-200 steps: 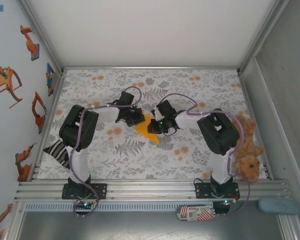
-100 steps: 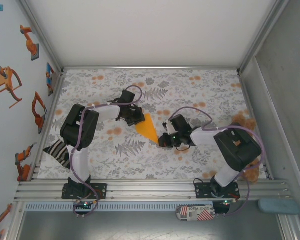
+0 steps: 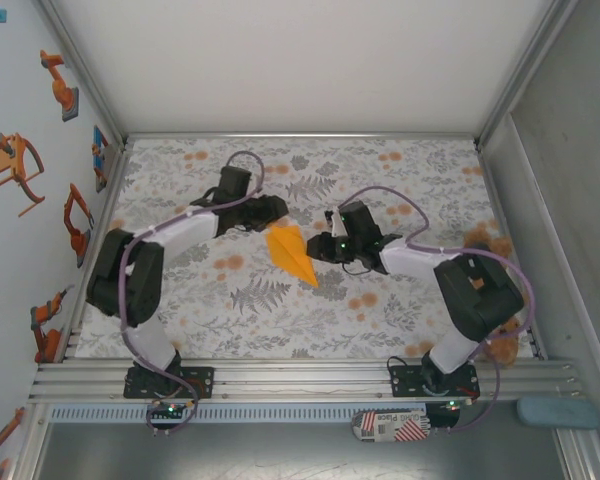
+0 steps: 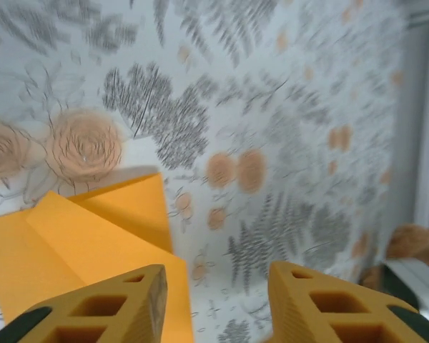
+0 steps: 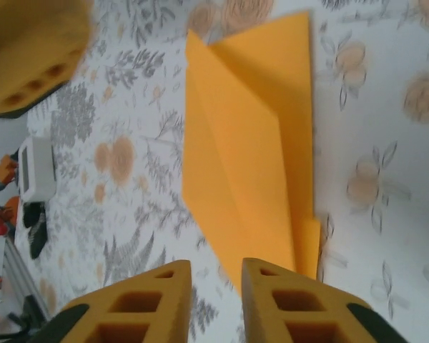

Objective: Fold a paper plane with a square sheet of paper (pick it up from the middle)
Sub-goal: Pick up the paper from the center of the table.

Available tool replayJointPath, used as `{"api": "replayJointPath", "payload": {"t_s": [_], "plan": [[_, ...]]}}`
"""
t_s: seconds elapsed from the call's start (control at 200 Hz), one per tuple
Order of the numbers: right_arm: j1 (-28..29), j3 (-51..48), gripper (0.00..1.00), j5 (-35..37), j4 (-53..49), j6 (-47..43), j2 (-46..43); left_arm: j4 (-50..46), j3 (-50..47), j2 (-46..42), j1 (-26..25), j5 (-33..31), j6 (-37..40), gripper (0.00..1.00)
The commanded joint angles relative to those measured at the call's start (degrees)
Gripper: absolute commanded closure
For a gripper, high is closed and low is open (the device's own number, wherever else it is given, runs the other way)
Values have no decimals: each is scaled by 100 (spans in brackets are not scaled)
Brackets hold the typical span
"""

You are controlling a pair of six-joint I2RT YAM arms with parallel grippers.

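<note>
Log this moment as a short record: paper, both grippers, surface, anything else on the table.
paper: folded into a pointed paper plane, lying flat on the floral cloth, tip toward the near edge
left gripper: open, at the plane's wide end, holding nothing
right gripper: jaws slightly apart, beside the plane's right edge, holding nothing
plane position: between the two grippers
other: brown teddy at the right edge, partly behind the right arm
</note>
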Motion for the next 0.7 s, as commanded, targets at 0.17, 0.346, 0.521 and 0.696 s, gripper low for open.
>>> {"api": "replayJointPath", "payload": {"t_s": [0.17, 0.346, 0.521, 0.696], "plan": [[-126, 1142, 67, 21, -484, -282, 1148, 252, -1175, -813, 421, -410, -366, 40], [-136, 1443, 67, 38, -706, -477, 1473, 327, -1336, -813, 430, -294, -458, 39], [-135, 1521, 72, -230, -620, -525, 1637, 483, -1355, -672, 430, -173, -549, 38], [-135, 1409, 83, -298, -477, -585, 1502, 539, -1344, -631, 433, -129, -576, 38]]}}
